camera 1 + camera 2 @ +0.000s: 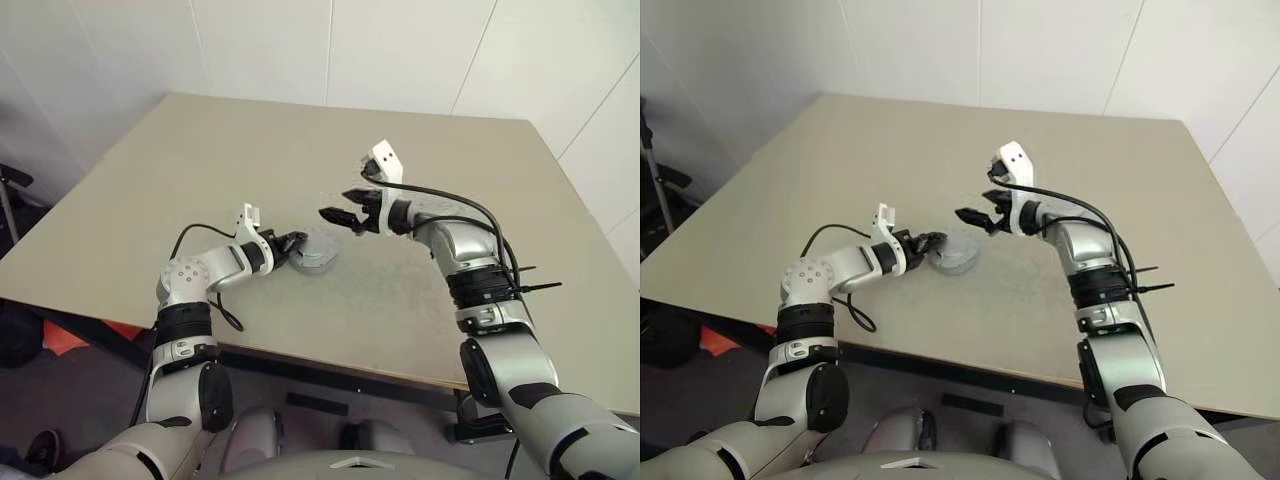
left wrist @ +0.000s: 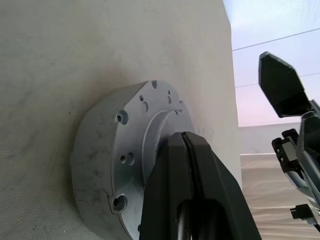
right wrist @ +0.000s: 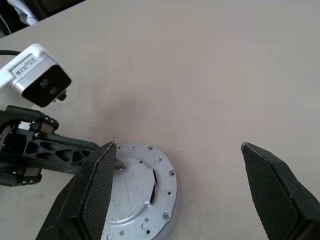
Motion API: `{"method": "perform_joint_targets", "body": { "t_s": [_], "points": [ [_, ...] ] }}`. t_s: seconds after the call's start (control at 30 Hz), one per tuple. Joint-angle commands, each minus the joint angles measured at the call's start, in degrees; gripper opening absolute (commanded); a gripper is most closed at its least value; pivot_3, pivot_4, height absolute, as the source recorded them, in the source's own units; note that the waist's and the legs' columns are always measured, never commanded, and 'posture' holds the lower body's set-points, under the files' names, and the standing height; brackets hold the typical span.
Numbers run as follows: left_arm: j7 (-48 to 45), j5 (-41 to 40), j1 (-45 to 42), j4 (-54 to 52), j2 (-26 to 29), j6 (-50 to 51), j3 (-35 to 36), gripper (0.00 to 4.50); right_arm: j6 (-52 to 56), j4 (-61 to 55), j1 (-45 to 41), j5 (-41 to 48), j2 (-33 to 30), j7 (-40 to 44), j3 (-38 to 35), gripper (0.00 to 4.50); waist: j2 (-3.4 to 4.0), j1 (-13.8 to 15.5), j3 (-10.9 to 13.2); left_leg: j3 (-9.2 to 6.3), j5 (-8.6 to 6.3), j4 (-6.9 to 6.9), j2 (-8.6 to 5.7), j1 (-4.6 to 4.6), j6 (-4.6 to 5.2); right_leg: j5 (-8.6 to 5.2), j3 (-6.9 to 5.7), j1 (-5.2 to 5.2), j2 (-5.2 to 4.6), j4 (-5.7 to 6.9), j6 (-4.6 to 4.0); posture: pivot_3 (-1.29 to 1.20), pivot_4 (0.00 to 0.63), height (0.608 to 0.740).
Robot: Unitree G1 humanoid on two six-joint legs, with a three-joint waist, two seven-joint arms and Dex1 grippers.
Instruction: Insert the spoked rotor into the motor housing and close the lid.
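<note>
- Fingers of the left gripper (image 2: 192,165) are pressing together, tips resting on the raised centre of the lid (image 2: 132,165), pinching nothing that can be made out.
- Fingers of the right gripper (image 1: 338,216) are standing spread wide and empty, hovering just above and beside the lid.
- Sitting flat on the surface (image 1: 400,160) between the two grippers, the lid is covering a round grey metal body that is reading as the motor housing (image 2: 92,160); the windings and the spoked rotor are hidden, so the rotor is presumably lying inside.
- Judging by the look, the assembly is handling as stiff, fairly heavy machined metal, smooth and likely slippery at the rim; it is not looking fragile.
- Taking hold across the outer rim with widely spread fingers is seeming the safest grasp, while pressing on the raised centre is suiting a final seating of the lid.
- Stretching out plain, matt and beige, the surface is carrying nothing else near the work.
- White panelled walls are standing behind it, and something orange is showing low beyond the left edge.
</note>
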Motion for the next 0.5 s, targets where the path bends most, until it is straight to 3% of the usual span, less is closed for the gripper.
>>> {"method": "perform_joint_targets", "body": {
  "t_s": [0.03, 0.2, 0.5],
  "points": [
    [1.35, 0.86, 0.78, 0.73, 0.33, 1.12, -0.21, 0.00, 8.92, 0.12, -0.70, 4.36, -1.70, -0.21, -3.73, 4.48, 0.00, 0.26, 0.00, -0.01, 0.01, 0.00, 0.00, 0.02, -0.02, 0.00, 0.00, 0.01, 0.00, 0.01, 0.00, 0.00, 0.000, 0.740],
    [1.34, 0.85, 1.19, 0.19, 0.36, 0.96, -0.04, 0.00, 19.85, 3.16, -1.33, 8.77, -4.69, 1.18, -6.93, 4.48, 0.00, 0.41, 0.00, -0.02, 0.05, 0.00, 0.00, 0.01, -0.06, 0.00, 0.00, 0.02, 0.00, 0.01, 0.00, 0.00, 0.000, 0.740],
    [1.35, 0.86, 2.07, -1.42, 0.10, 0.57, -0.27, 0.00, 21.66, 14.50, -1.56, 9.63, -4.22, 0.76, -7.91, 4.48, 0.01, 0.33, -0.02, -0.02, 0.10, 0.01, 0.01, 0.04, -0.15, 0.00, -0.01, 0.02, 0.01, 0.06, 0.00, 0.00, 0.000, 0.740]
  ]
}}
